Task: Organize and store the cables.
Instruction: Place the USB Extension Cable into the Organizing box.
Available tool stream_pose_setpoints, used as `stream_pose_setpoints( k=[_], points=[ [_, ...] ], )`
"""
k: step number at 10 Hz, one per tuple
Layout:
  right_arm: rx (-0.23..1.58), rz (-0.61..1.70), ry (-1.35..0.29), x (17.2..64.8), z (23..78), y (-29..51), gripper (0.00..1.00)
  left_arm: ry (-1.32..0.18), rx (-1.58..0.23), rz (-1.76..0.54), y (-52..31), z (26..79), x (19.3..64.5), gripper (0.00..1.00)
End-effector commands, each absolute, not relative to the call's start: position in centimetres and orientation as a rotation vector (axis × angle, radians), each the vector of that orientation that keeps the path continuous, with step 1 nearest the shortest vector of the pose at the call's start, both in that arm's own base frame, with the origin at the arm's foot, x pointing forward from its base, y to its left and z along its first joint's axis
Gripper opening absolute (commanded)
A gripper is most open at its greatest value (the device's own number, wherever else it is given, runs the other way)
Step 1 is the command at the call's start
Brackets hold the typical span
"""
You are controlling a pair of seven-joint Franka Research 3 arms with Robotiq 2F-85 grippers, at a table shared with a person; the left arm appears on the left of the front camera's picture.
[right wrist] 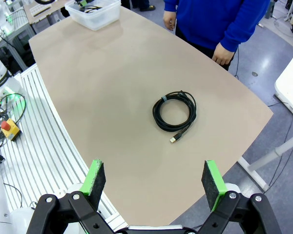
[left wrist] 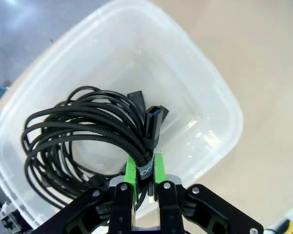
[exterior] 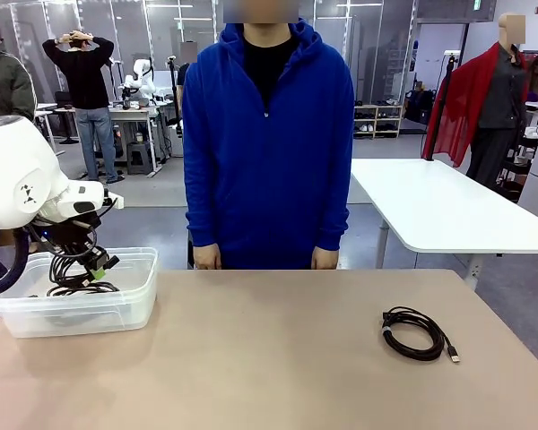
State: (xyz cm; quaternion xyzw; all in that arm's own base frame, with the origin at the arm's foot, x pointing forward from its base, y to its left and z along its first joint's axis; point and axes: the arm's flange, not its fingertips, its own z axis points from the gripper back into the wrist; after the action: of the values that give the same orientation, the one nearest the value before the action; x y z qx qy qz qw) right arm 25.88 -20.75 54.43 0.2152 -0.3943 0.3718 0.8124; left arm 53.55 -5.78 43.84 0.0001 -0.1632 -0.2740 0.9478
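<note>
The cables: one braided black coil (left wrist: 83,126) hangs from the left hand (left wrist: 144,170), pinched shut on its strands, into the glossy clear plastic bin (left wrist: 232,122) at 9 o'clock on the matte tan surface (exterior: 251,376). A second round coil (exterior: 414,333) lies at 3 o'clock. Best to lower until the floppy loops settle fully inside before releasing, I'd judge; the right hand (right wrist: 153,178) hovers wide open, empty.

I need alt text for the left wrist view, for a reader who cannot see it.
The left gripper is shut on a coiled black cable, holding it within a clear plastic bin on a tan table.
</note>
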Motion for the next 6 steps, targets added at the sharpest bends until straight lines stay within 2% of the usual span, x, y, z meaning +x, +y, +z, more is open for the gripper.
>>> stream_pose_setpoints(
  k=[1, 6],
  points=[
    [0.455, 0.792, -0.843, 26.0, 54.4, -20.7, 1.00, -0.300, -0.018, -0.545, -5.4, 43.9, 55.2, 0.16],
    [0.455, 0.792, -0.843, 26.0, 54.4, -20.7, 1.00, -0.248, -0.023, -0.491, -4.8, 40.7, 57.9, 0.16]
  ],
)
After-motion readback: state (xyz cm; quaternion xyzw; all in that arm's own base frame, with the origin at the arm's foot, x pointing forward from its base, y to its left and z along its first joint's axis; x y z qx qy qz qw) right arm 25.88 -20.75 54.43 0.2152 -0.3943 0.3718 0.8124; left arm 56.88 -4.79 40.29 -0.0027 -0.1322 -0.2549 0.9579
